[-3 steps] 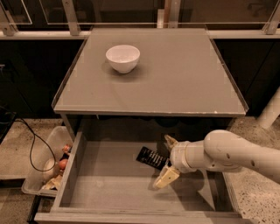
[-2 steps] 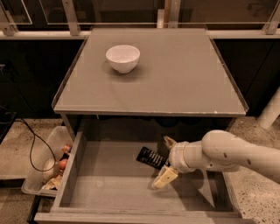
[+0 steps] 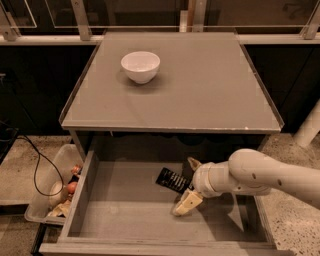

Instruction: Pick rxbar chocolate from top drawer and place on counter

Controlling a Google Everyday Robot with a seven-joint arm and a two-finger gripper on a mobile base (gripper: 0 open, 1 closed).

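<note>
Standing pulled out at the bottom of the frame, the top drawer (image 3: 125,220) shows a plain grey floor between low side walls, its front wall nearest the camera. The white arm (image 3: 260,172) comes in from the right edge and reaches down into the drawer, ending right of centre in the lower half of the frame. Its jaws are apart: one pale tip lies low on the drawer floor and the other sits higher, nearer the drawer's back. The rxbar chocolate (image 3: 170,179), a black wrapper with white print, lies flat and slanted on the drawer floor, and its right end sits between the two jaws. Whether either jaw touches the wrapper cannot be told.

At the lower left, just beside the drawer's left wall, a clear plastic bin (image 3: 42,200) sits on the speckled floor (image 3: 295,215) with small reddish and pale items inside. A black cable (image 3: 35,165) loops over the floor and the bin's rim.

Above the drawer, the grey bench (image 3: 200,90) fills the middle of the frame, with thin raised rails along its edges. A white bowl (image 3: 140,66) stands upright on it toward the upper left, well apart from the arm. At the right edge a white post (image 3: 310,125) leans past the bench's corner. Along the top of the frame, transparent panels (image 3: 125,12) stand behind the bench.
</note>
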